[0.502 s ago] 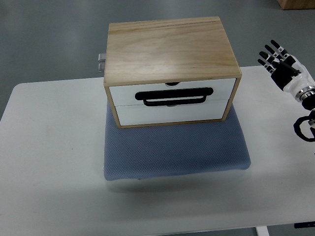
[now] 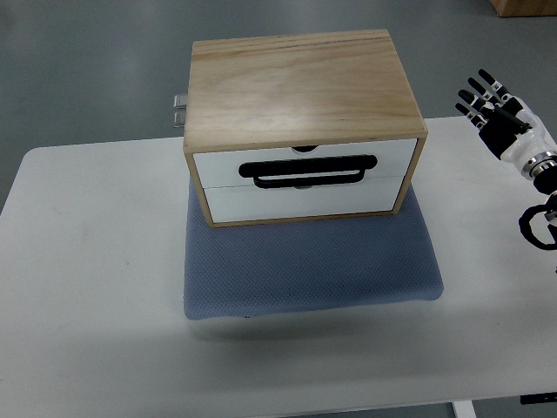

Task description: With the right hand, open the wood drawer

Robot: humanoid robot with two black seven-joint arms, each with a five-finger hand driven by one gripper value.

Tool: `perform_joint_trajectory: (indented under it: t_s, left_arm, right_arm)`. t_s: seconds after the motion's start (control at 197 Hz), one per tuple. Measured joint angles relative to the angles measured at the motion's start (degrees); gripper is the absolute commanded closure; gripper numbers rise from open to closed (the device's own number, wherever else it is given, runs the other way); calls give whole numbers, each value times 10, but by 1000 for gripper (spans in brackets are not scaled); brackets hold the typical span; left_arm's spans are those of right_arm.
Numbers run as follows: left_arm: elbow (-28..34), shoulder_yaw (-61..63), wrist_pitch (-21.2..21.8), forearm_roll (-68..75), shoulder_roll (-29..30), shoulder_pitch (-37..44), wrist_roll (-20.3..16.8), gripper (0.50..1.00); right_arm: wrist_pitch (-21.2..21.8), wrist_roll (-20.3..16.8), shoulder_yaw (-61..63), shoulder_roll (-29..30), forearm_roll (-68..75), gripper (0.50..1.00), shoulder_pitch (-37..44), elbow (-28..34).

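Sitting on a blue-grey padded mat in the middle of the white table is a light wooden box with two white-fronted drawers, both pushed in flush, so no telling what's inside. The fronts face the robot's side, long axis running left to right, with a black bar handle across them. The right hand, black and white, hovers well off to the box's right, fingers spread loose, grasping nothing.
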Motion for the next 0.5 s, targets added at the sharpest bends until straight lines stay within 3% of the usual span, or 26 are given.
perform_joint_trajectory:
  t_s: [0.502]
  left_arm:
    - [1, 0, 0, 0, 0, 0, 0, 500]
  right_arm:
    - [9, -3, -1, 1, 0, 546, 3, 3]
